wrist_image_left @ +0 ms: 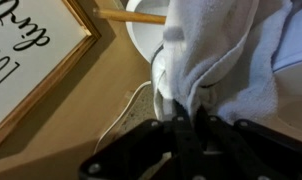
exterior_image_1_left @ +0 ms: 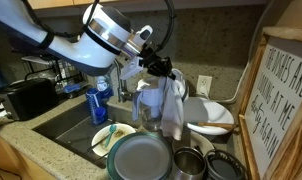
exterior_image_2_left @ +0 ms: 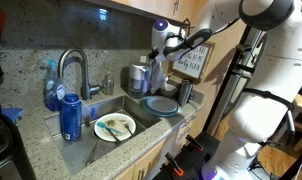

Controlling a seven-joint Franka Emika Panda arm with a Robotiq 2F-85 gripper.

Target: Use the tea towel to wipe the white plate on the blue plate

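Observation:
My gripper (exterior_image_1_left: 161, 68) is shut on a white tea towel (exterior_image_1_left: 172, 108) that hangs down from the jaws above the counter beside the sink. In the wrist view the towel (wrist_image_left: 216, 50) bunches between the fingers (wrist_image_left: 177, 112). A grey-blue plate (exterior_image_1_left: 141, 156) lies below and a little in front of the towel; it also shows in an exterior view (exterior_image_2_left: 163, 104). A white plate (exterior_image_1_left: 110, 137) with scraps and cutlery on it lies in the sink, seen in both exterior views (exterior_image_2_left: 115, 127), apart from the towel.
A framed sign (exterior_image_1_left: 286, 100) leans at the counter's end. White bowls (exterior_image_1_left: 208, 114) stand behind the towel, metal pots (exterior_image_1_left: 191, 162) next to the blue plate. A blue bottle (exterior_image_1_left: 99, 100) and a faucet (exterior_image_2_left: 76, 70) stand by the sink. A clear jug (exterior_image_1_left: 147, 105) stands beside the towel.

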